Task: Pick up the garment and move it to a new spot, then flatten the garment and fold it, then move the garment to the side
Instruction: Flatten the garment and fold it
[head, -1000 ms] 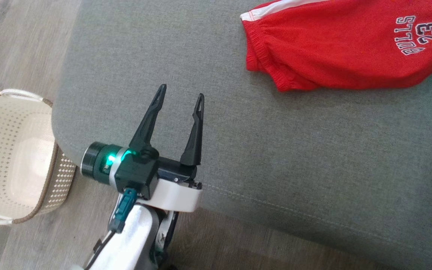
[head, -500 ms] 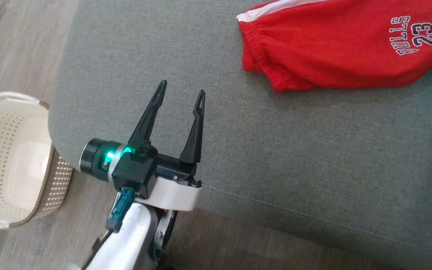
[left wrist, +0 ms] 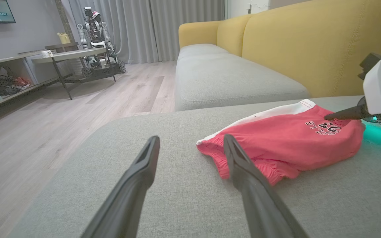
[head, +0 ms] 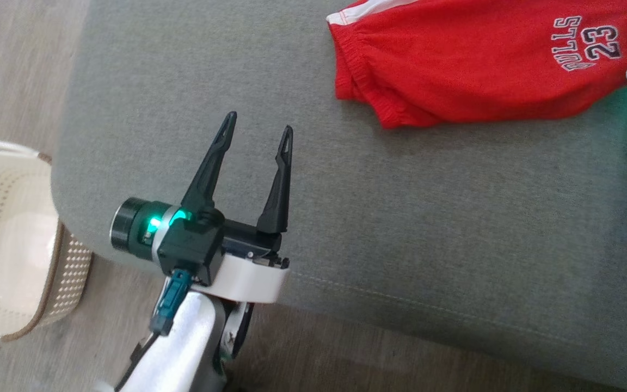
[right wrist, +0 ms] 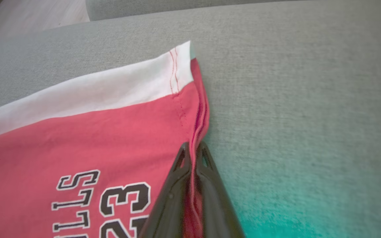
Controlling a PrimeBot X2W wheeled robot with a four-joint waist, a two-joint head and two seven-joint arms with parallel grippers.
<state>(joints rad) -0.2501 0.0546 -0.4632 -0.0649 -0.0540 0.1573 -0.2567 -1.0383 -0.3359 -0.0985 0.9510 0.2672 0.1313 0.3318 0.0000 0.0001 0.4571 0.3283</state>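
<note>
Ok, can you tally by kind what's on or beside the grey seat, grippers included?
Garments: 1, the red shorts
Baskets: 1, the cream basket
Grippers: 2, left gripper open, right gripper shut on the shorts' edge
Total: 4

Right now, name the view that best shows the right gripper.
Right wrist view: the right gripper is close up, jaws shut on the red shorts. Left wrist view shows it small, side-on; head view catches its pale housing.
</note>
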